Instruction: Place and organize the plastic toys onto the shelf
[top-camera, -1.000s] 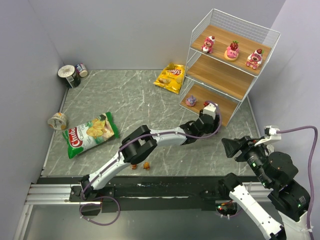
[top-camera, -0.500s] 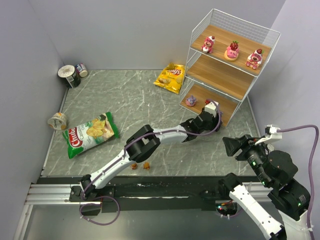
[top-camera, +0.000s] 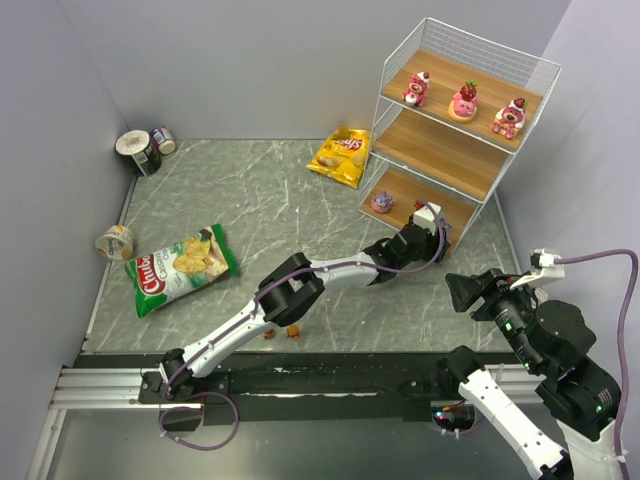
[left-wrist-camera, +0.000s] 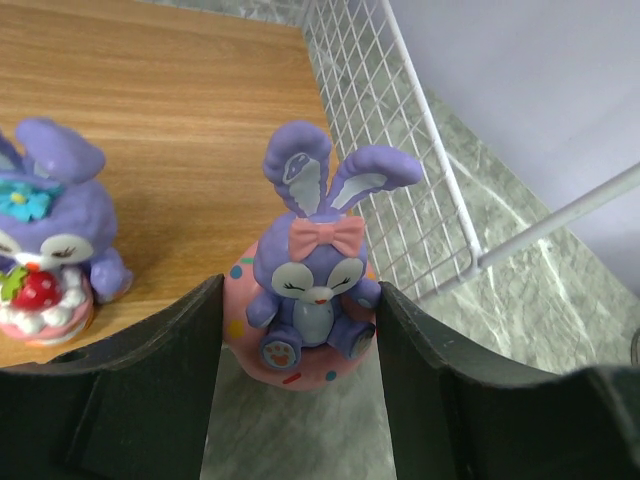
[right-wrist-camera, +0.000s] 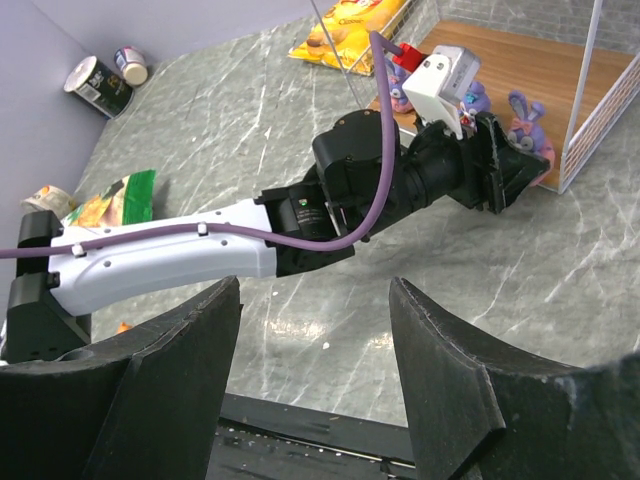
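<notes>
Left gripper (left-wrist-camera: 300, 300): partly spread, and there's the pinch. Both fingers press against the round pink base of a purple bunny (left-wrist-camera: 315, 265).
Held toy: upright, ears up, pink bow showing, facing the wrist camera. It sits right at the near edge of the bottom board, close to the right-hand wire side. I can't tell whether its base rests on the wood or hangs just off it.
Neighbour: a second purple toy (left-wrist-camera: 50, 230) with a strawberry on its front stands on the same board, just left of the held one and apart from it.
Right gripper (right-wrist-camera: 312, 290): fingers spread wide with nothing between them, hanging over the near right of the table.
Shelf (top-camera: 470, 45): a white wire rack at the far right. Three pink-and-red toys (top-camera: 464, 101) stand in a row on the top board, and the middle board is bare wood.
Table (top-camera: 280, 200): grey marble. Two orange toys (top-camera: 293, 331) lie near the front edge, beside the left arm's elbow.
Clutter: a green chip bag (top-camera: 180, 265) lies at the left. A yellow chip bag (top-camera: 340, 155) lies far, beside the rack. The cans (top-camera: 138, 150) are in the far left corner.
Room: plain lavender-grey walls (top-camera: 250, 60) close in on three sides.
</notes>
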